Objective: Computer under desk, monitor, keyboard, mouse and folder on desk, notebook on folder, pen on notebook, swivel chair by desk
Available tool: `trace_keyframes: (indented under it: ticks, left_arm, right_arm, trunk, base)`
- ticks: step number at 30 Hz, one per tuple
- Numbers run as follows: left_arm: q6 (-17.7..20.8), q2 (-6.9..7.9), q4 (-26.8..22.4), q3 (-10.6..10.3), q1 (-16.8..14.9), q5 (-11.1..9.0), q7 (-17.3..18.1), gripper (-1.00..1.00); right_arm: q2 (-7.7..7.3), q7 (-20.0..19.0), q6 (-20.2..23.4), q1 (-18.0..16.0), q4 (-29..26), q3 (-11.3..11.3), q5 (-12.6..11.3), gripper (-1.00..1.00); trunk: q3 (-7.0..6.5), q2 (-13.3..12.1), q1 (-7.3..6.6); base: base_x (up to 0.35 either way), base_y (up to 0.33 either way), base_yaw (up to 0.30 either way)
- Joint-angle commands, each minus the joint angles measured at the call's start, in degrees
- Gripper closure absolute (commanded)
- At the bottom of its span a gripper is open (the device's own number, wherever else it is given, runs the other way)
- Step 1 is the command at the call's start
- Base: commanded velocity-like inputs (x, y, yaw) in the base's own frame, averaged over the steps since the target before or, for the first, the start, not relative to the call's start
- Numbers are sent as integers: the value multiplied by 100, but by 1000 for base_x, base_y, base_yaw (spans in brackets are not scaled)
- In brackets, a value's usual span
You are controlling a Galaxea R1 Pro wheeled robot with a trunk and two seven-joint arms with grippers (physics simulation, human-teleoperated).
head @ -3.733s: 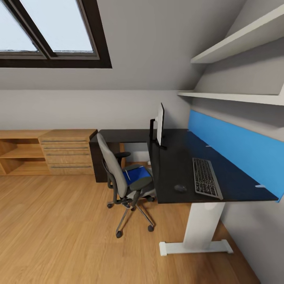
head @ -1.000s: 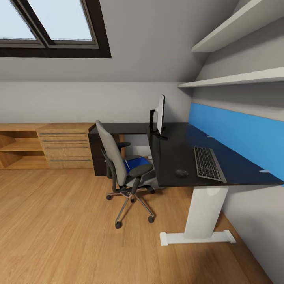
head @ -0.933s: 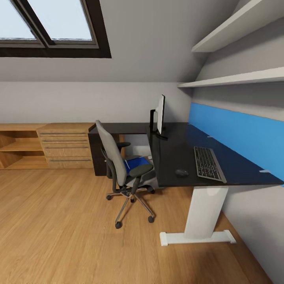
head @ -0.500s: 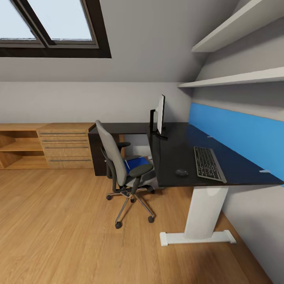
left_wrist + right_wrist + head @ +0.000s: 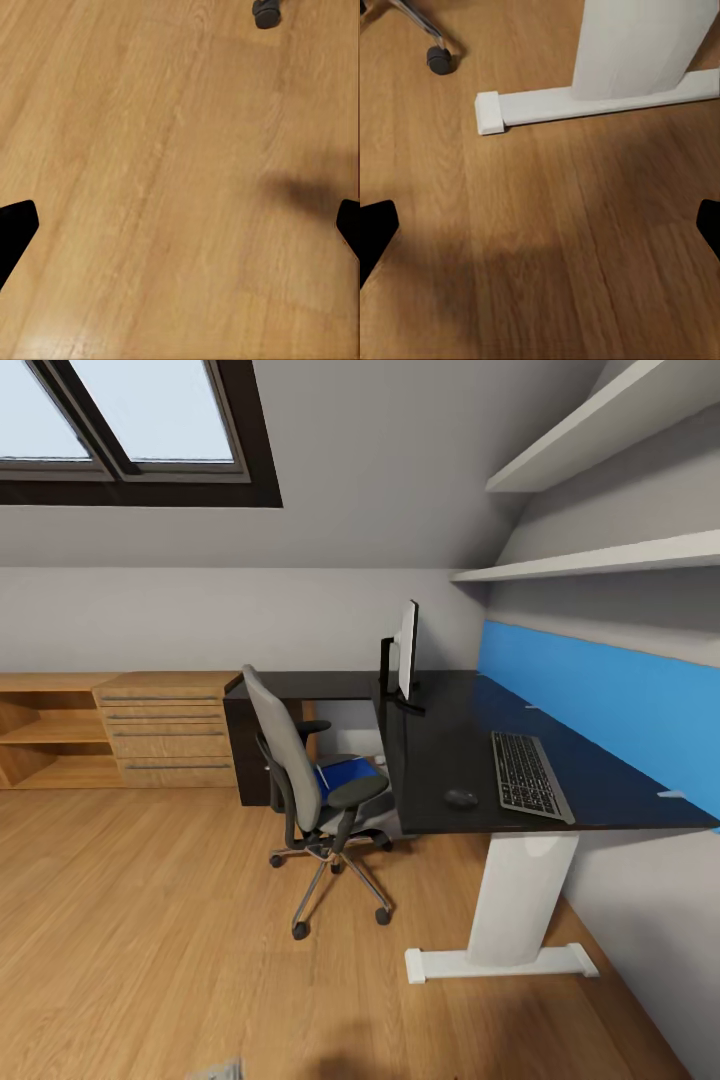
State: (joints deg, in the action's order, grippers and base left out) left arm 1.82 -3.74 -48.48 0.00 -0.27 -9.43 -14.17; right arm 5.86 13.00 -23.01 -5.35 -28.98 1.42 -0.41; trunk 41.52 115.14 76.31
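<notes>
We're looking across the bedroom at the desk (image 5: 440, 755), its glossy black top running along the right wall under the blue back panel (image 5: 600, 705). The monitor (image 5: 407, 650) stands edge-on at the far end of the top. Nearer, the keyboard (image 5: 526, 774) lies by the panel, and the mouse (image 5: 461, 797) sits just left of it, apart from it. The swivel chair (image 5: 310, 790) is at the desk's left edge, the blue folder (image 5: 345, 772) lying on its seat.

Down low, the left gripper (image 5: 180, 225) has its fingers spread wide over bare wooden floor (image 5: 150, 940), holding nothing. The right gripper (image 5: 540, 225) is likewise spread and empty, over floor near the desk's white pedestal leg (image 5: 641, 52), a chair castor (image 5: 439, 59) off to one side.
</notes>
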Motion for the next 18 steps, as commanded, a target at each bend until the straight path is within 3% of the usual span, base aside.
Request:
trace_keyframes:
  ticks: [1, 7, 12, 16, 18]
  left_arm:
    - [109, -4, -86, 0, -18, -36, -35, -100]
    - [400, -32, -313, 0, -236, -40, -120, -100]
    - [444, -30, -202, 4, -301, -46, -127, -100]
    - [299, -24, 178, 7, -317, -60, -113, -100]
    - [21, -23, 289, 13, -325, -60, -122, -100]
  right_arm:
    - [16, 31, 75, -40, -106, 16, -6, -100]
    - [97, 47, 660, -555, -439, 17, 8, -100]
    - [132, 66, 1012, -997, -416, 16, 17, -100]
    - [150, 76, 987, -1076, -398, 19, 10, -100]
    - [225, 86, 943, -1109, -393, 30, 31, -100]
  trunk:
    - [6, 3, -1]
    - [6, 3, -1]
    - [6, 3, -1]
    - [6, 3, -1]
    - [6, 3, -1]
  base:
    - [0, 0, 0]
    - [0, 0, 0]
    - [0, 0, 0]
    - [0, 0, 0]
    - [0, 0, 0]
